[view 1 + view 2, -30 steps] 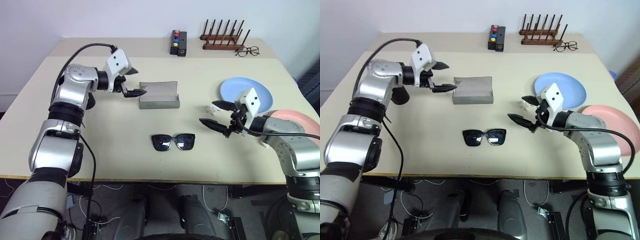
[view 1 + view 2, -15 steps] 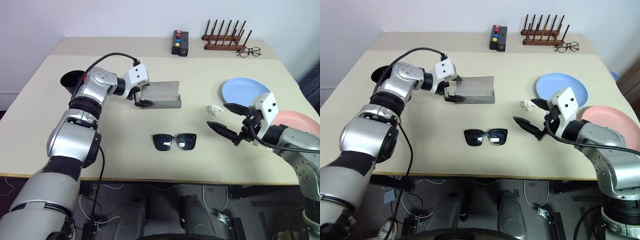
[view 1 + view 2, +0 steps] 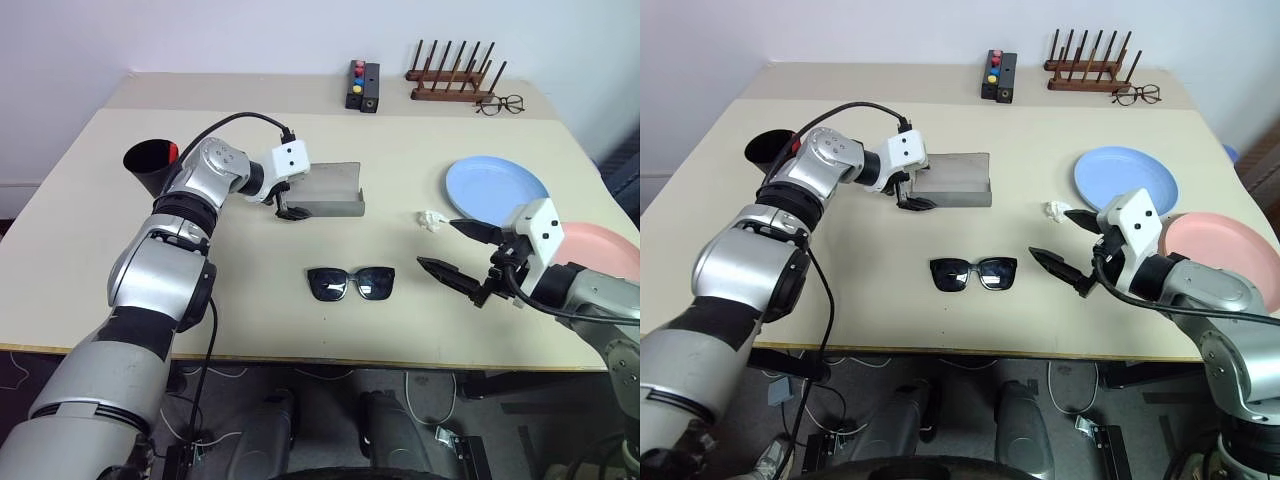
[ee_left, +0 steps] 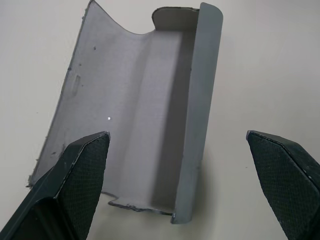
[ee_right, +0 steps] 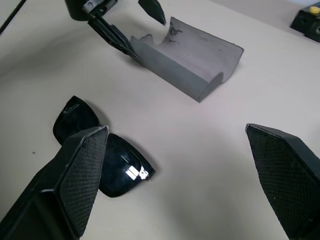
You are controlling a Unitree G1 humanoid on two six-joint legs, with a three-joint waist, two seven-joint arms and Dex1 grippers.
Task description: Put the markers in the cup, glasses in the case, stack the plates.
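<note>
The grey case (image 3: 325, 190) lies open mid-table, its lid tipped back. My left gripper (image 3: 288, 200) is open at the case's left end, one finger in front of it and one behind; the left wrist view shows the case (image 4: 150, 110) between the fingers. The black glasses (image 3: 350, 283) lie in front of the case. My right gripper (image 3: 440, 247) hovers open to their right, holding nothing. The black cup (image 3: 150, 167) stands at the left with a red marker cap (image 3: 172, 152) at its rim. The blue plate (image 3: 497, 185) and pink plate (image 3: 600, 240) lie side by side on the right.
A small white crumpled scrap (image 3: 430, 220) lies between the blue plate and my right gripper. At the table's back stand a black box with coloured buttons (image 3: 358, 85), a wooden peg rack (image 3: 455, 85) and thin-rimmed spectacles (image 3: 497, 103).
My left gripper has swung right and down from beside the case to its left end. My right gripper has drawn back toward the table's near right. Both stay open.
</note>
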